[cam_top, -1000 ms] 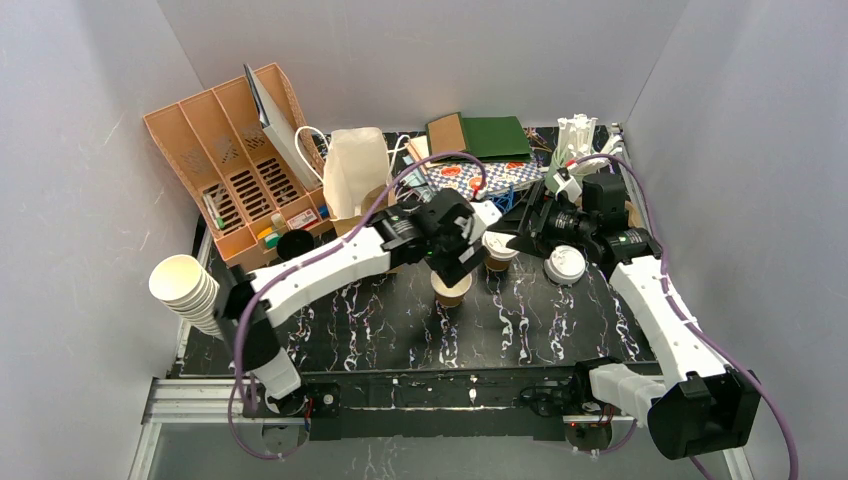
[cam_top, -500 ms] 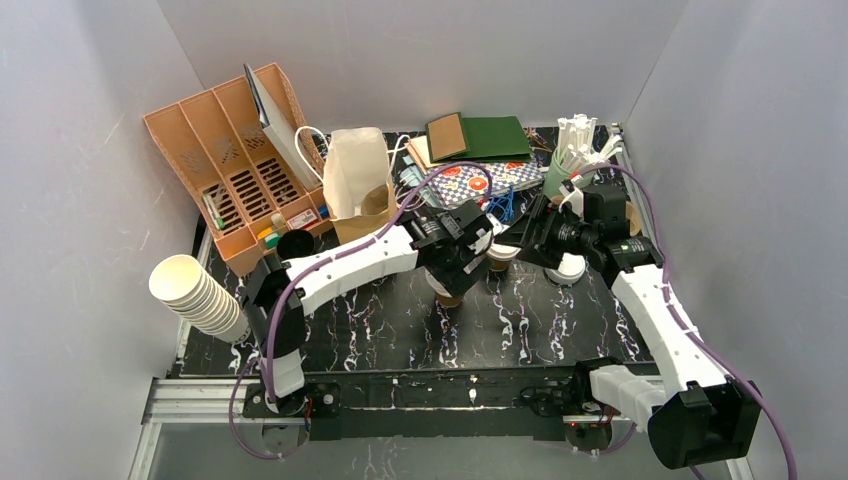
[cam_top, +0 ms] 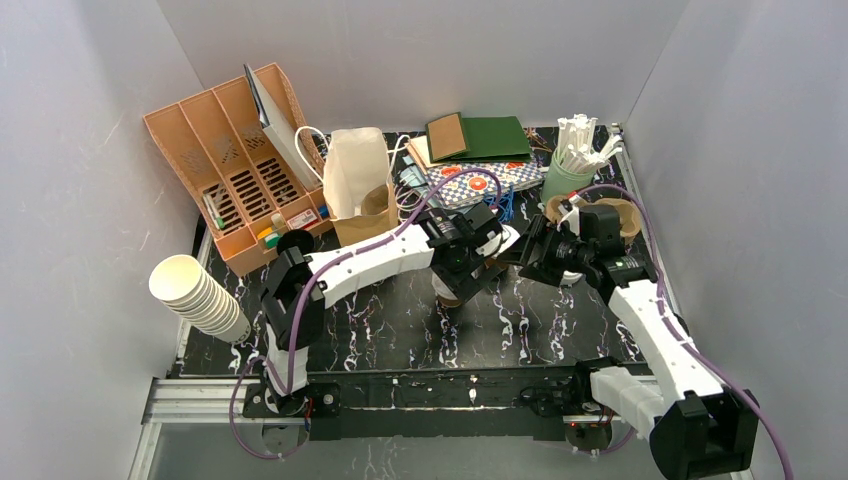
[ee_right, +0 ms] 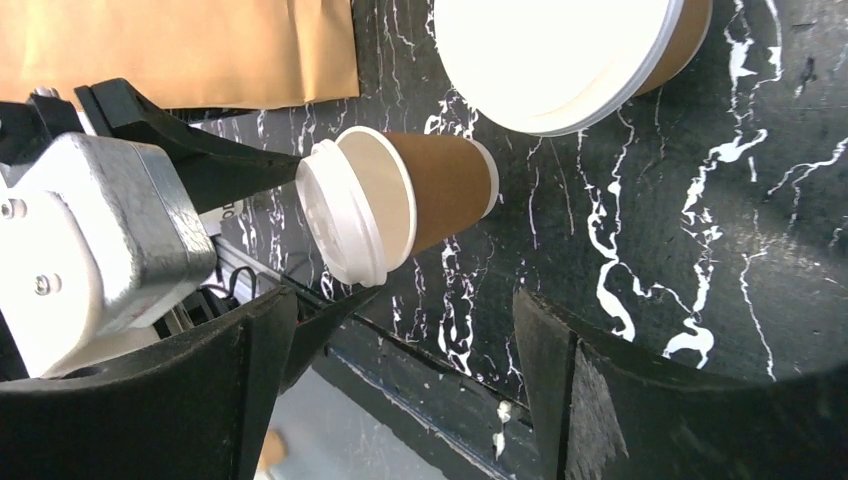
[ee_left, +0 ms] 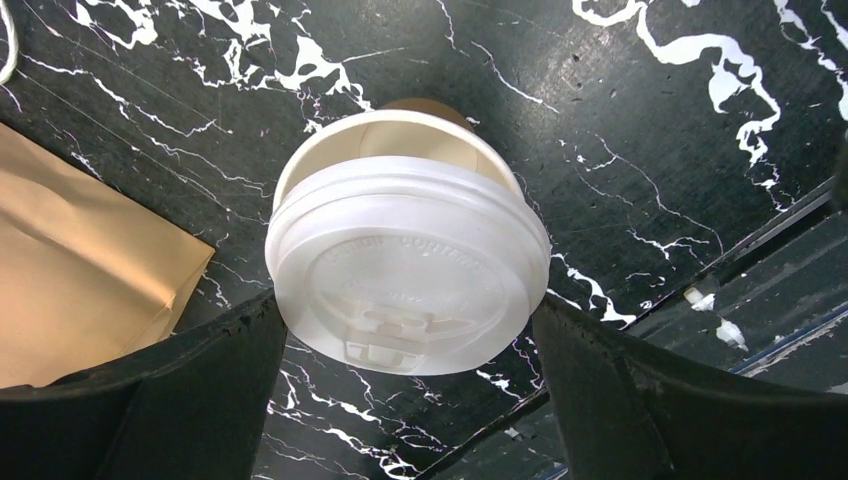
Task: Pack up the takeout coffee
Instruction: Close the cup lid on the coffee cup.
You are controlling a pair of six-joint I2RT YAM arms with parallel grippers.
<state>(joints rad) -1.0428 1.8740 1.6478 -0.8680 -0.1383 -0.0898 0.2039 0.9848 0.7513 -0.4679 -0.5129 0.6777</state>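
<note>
**Change.** In the last second the left arm has come down over the black, white-veined marble-pattern tabletop (cam_top: 400, 325) onto the small tan-brown paper cup (ee_right: 445, 190) at mid-table. The cup's white interior, open to the overhead view a second ago, is now covered. The right arm has swung inward toward the same spot.

**Meaning.** The lidding step is in hand but looks incomplete. The white round plastic lid (ee_left: 408, 275) sits askew, with the cup rim exposed along its far side. It probably needs pressing down all round before the cup goes into the brown kraft paper bag (cam_top: 362, 210) standing near it.

**Materials, largest first.**
- Tabletop: hard, glossy and flat.
- Bag: matte, creased paper.
- Cup: tapered, with a matte paper wall and a rolled rim. It stands directly beneath the left arm's wrist.
- Lid: thin moulded plastic, domed, with embossed lettering and a sip tab.

**Fingers.**
- The left fingers (ee_left: 160, 400) are spread wide and flank the lid at its edge. Whether they press on it cannot be told.
- The right fingers (ee_right: 150, 400) are spread and empty, and bracket bare tabletop beside the cup.
</note>
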